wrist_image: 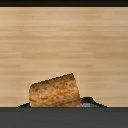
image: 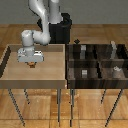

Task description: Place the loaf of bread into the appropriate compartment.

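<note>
The loaf of bread (wrist_image: 54, 91) fills the lower middle of the wrist view as an orange-brown, tilted block pressed against the dark gripper body. In the exterior view the loaf (image: 32, 64) is a tiny brown speck just under my gripper (image: 31, 62), which hangs low over the light tan tray (image: 50, 75) and is shut on it. The fingers themselves are mostly hidden. The dark striped-wood bin (image: 98, 61) with its four square compartments stands at the exterior view's right, well away from the gripper. Which compartment is meant cannot be told.
Small grey cubes (image: 84, 73) and pale objects (image: 116, 69) lie inside the bin's sections. The tray's raised rim (image: 65, 62) runs between the gripper and the bin. The robot's black base (image: 62, 30) stands behind both tables.
</note>
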